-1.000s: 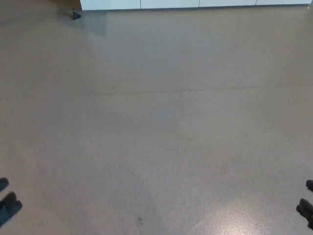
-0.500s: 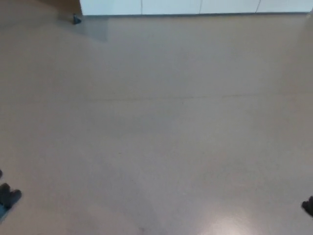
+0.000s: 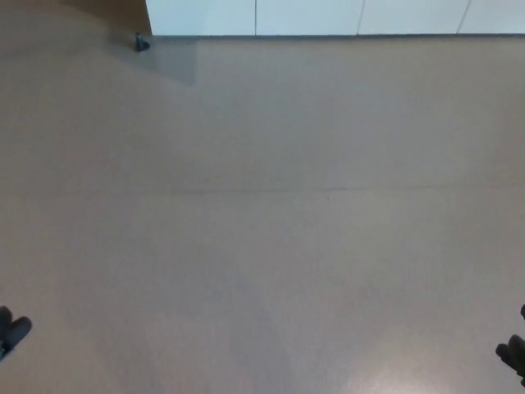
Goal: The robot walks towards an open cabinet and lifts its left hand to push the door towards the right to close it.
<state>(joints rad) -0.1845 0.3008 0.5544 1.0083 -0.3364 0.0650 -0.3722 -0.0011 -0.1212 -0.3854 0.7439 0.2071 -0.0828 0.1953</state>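
My black left hand (image 3: 11, 333) barely in frame at bottom left edge, touching nothing; finger spread unclear. My black right hand (image 3: 513, 355) likewise at bottom right. White panelled cabinet base (image 3: 328, 16) well ahead, across bare beige floor (image 3: 262, 213). Small dark floor stopper (image 3: 141, 43) beside its left corner.

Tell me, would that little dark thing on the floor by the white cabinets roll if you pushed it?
Probably not far. The little dark thing looks squat with a wider base, more like a doorstop than a ball. It may be fixed to the floor, but it is too small to tell.
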